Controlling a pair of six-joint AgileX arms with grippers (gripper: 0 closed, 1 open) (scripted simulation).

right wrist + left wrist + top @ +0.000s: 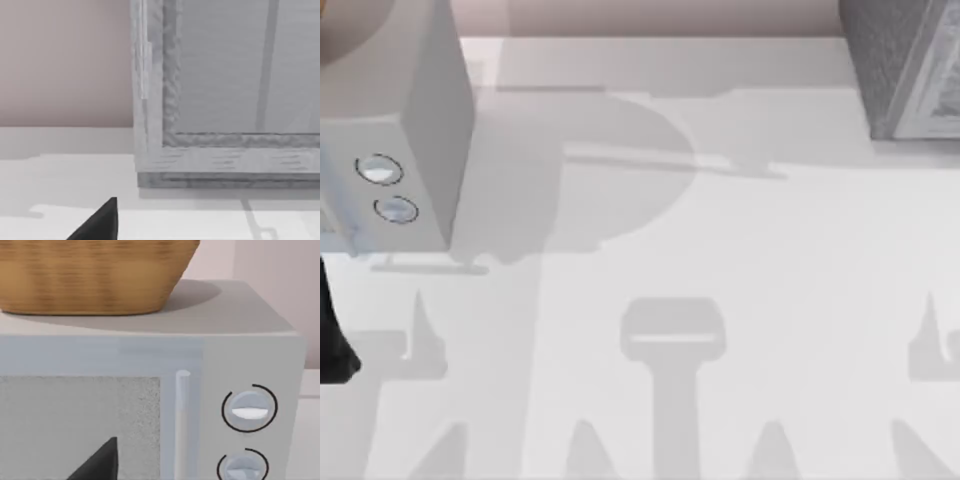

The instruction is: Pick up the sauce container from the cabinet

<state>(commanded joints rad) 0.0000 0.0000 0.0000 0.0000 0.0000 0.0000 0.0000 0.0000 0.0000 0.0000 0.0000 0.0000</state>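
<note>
Nothing is in hand yet: this looks like the very start, with the approach to the cabinet [905,70] not begun. In the top view the cabinet sits at about two o'clock on the white table [740,260], a microwave [395,130] with two round knobs at ten o'clock. The sauce container cannot be made out; presumably it sits inside the cabinet, whose closed front [240,70] faces the right wrist camera. The next move likely calls for the right arm to reach that front and open it. The left wrist camera faces the microwave, a wicker basket [95,275] on top. Whether either gripper is wide or narrow, I cannot tell.
</note>
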